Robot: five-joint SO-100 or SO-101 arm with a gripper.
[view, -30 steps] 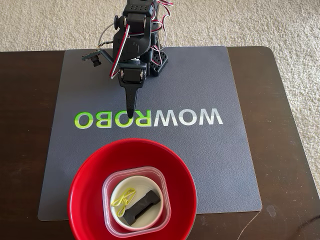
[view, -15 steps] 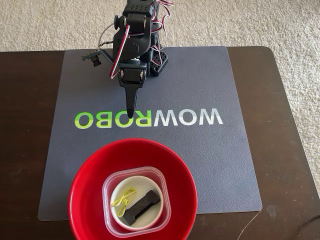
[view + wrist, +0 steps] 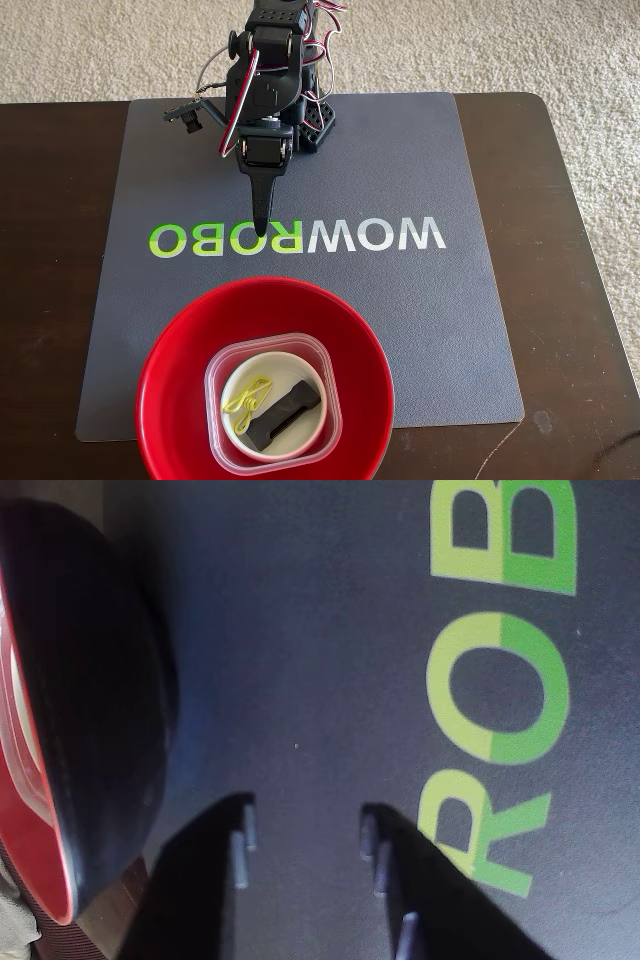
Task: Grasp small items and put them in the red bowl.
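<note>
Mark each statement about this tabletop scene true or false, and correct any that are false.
1. The clear tub sits inside the red bowl. True.
2. The black piece lies on the mat. False: it lies in the white bowl.
3. The hand holds the yellow-green band. False: nothing is between its open fingers.
4. The hand is above the mat's lettering. True.

Fixed view high, facing the arm, wrist view close above mat [image 3: 300,630]
</note>
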